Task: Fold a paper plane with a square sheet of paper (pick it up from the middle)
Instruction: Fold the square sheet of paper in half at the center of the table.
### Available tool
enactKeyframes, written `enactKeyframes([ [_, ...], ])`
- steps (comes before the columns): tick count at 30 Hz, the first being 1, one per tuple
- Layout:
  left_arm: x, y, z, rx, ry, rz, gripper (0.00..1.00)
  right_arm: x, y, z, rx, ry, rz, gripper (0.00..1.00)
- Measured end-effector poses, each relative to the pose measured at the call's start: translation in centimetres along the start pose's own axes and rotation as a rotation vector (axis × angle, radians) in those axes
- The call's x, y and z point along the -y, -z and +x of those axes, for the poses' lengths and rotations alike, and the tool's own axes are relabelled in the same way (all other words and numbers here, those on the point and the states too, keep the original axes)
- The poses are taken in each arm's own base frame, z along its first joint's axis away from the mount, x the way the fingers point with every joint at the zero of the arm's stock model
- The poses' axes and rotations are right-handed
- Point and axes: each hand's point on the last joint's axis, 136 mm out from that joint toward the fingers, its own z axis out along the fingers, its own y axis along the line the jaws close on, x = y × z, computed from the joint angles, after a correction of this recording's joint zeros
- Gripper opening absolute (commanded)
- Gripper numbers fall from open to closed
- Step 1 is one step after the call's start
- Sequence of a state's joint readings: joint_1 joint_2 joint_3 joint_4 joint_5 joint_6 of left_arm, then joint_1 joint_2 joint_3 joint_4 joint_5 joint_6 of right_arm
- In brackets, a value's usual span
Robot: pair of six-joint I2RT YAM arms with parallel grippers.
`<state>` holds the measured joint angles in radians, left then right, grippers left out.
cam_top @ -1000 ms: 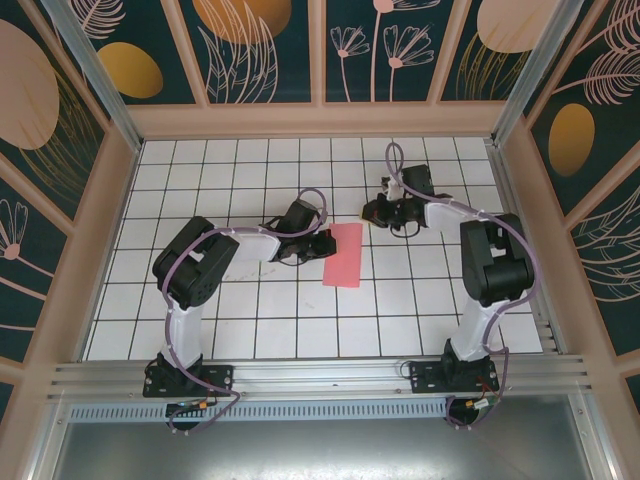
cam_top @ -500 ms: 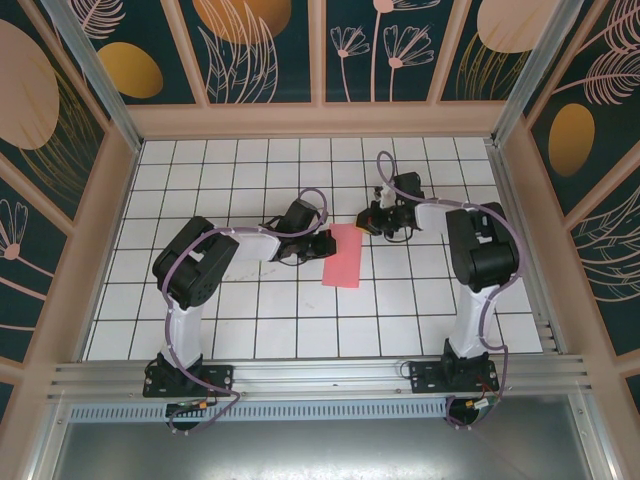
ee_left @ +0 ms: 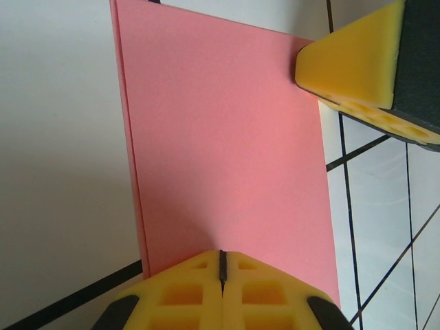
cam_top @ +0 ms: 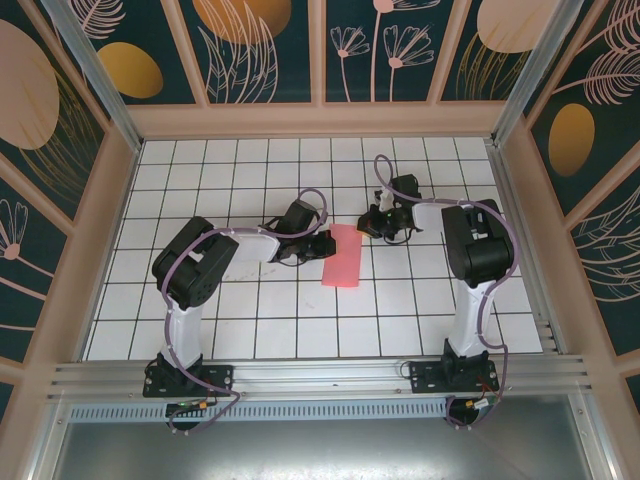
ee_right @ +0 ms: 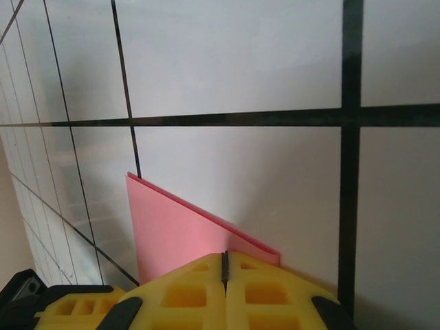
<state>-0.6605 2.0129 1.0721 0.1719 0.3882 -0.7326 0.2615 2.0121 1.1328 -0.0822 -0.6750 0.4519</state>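
Note:
The square sheet of paper (cam_top: 343, 258) lies folded in half as a salmon-pink rectangle on the white tiled table (cam_top: 250, 320). My left gripper (cam_top: 322, 243) is shut, its tips resting on the paper's left long edge; in the left wrist view its joined yellow tips (ee_left: 222, 256) sit over the pink sheet (ee_left: 227, 137). My right gripper (cam_top: 366, 226) is shut too, at the paper's far right corner. In the right wrist view its closed tips (ee_right: 224, 256) press the folded corner (ee_right: 175, 234). The right gripper's yellow finger (ee_left: 354, 62) touches the sheet's far corner in the left wrist view.
Wooden-framed patterned walls (cam_top: 320, 118) enclose the table on three sides. An aluminium rail (cam_top: 320, 378) runs along the near edge by the arm bases. Open tiles lie in front of the paper and to both sides.
The right arm has lowered its shut gripper onto the sheet's far right corner. The left arm and the paper have stayed put.

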Motion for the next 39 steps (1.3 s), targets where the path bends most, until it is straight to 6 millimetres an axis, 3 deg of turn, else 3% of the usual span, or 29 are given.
enactKeyframes([
  [7, 0.0, 0.0, 0.0, 0.0, 0.0, 0.0, 0.0, -1.1, 0.2, -0.7, 0.005, 0.016, -0.031, 0.03],
  [13, 0.0, 0.0, 0.0, -0.001, 0.0, 0.0, 0.0, 0.3, -0.3, -0.9, 0.015, 0.007, 0.016, 0.03],
  [29, 0.0, 0.0, 0.0, 0.0, -0.008, 0.0, 0.0, 0.7, 0.0, -1.3, 0.055, -0.105, -0.025, 0.04],
  [39, 0.0, 0.0, 0.0, -0.001, -0.008, 0.001, 0.0, 1.5, 1.0, -2.9, 0.143, -0.128, 0.027, 0.05],
])
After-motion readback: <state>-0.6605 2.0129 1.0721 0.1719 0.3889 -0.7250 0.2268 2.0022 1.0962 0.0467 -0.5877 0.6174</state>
